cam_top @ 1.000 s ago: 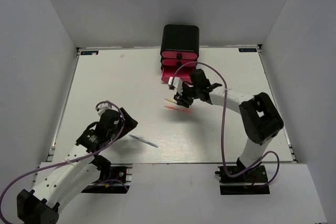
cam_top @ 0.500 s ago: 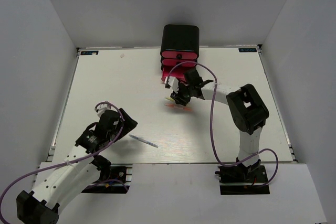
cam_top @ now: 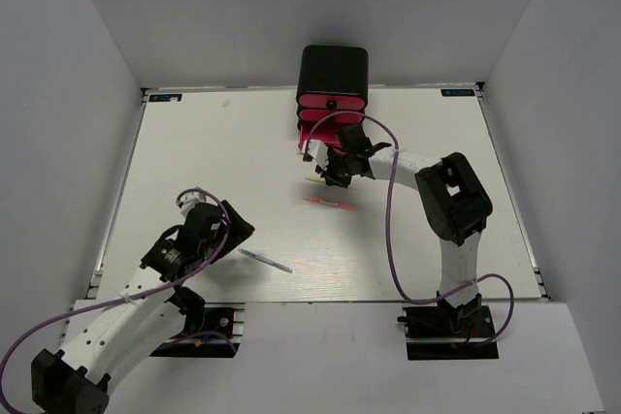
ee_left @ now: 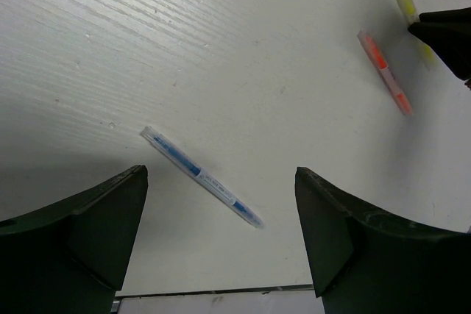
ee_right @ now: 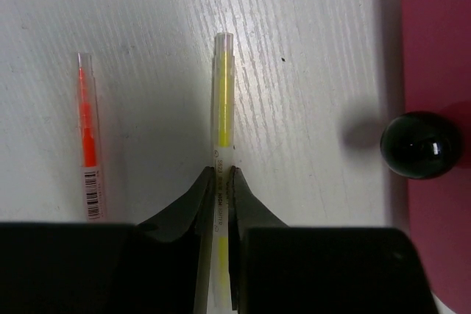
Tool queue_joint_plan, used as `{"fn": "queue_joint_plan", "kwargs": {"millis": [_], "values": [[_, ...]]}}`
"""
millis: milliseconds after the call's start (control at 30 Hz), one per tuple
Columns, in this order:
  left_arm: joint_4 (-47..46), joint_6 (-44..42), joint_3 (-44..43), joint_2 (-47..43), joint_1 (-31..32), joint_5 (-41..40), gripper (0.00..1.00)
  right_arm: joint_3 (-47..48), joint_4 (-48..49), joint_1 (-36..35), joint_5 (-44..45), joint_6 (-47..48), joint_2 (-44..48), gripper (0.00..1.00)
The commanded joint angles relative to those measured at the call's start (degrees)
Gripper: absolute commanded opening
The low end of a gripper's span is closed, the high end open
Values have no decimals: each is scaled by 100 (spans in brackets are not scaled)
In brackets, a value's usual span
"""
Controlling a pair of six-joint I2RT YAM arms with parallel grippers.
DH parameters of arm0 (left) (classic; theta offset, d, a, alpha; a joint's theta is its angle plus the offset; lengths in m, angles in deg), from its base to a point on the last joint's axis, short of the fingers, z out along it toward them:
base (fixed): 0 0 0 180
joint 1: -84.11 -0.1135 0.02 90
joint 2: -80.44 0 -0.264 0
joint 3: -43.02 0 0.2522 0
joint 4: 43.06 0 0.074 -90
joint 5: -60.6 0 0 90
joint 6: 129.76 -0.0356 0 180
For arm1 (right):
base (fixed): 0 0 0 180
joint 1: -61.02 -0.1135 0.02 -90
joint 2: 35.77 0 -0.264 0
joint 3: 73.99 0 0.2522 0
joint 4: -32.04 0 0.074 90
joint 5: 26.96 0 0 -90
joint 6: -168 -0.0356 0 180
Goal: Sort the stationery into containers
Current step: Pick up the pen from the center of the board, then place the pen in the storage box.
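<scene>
The right gripper (ee_right: pixel 221 176) pinches the yellow pen (ee_right: pixel 223 101) mid-shaft, near the table's (cam_top: pixel 194 162) middle, beside the pink drawers (ee_right: pixel 434 49). It is probably light, stiff and slippery, so a central hold suits. The left gripper (ee_left: pixel 221 204) is spread.

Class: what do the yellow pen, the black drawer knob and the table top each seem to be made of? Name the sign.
The yellow pen: likely clear glossy plastic; the yellow core shows through its barrel.
The black knob: smooth, shiny, soft highlights; plastic or lacquered wood, unclear.
The table top: matt white, fine grain lines; painted wood or wood-look laminate.
</scene>
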Motion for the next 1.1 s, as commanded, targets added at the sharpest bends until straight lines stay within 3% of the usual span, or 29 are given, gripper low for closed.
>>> {"fn": "queue_joint_plan", "kwargs": {"millis": [0,267,467,500,867,967,1067], "values": [[-22,23,16,73,13,149,91,380,-335,41,-105,78,45,0],[30,23,16,363,13,202,91,1390,-371,234,-650,482,494,0],[30,76,-99,794,13,307,92,1936,-424,532,-852,842,178,0],[30,76,-99,872,13,307,100,2024,-372,585,-835,877,143,0],[-663,524,112,987,13,606,100,2376,-134,779,-729,1510,-534,0],[-752,647,183,1067,13,668,100,2358,-178,788,-738,1642,-613,6],[-665,700,-10,1426,13,668,100,2428,-230,797,-729,1616,-683,22]]}}
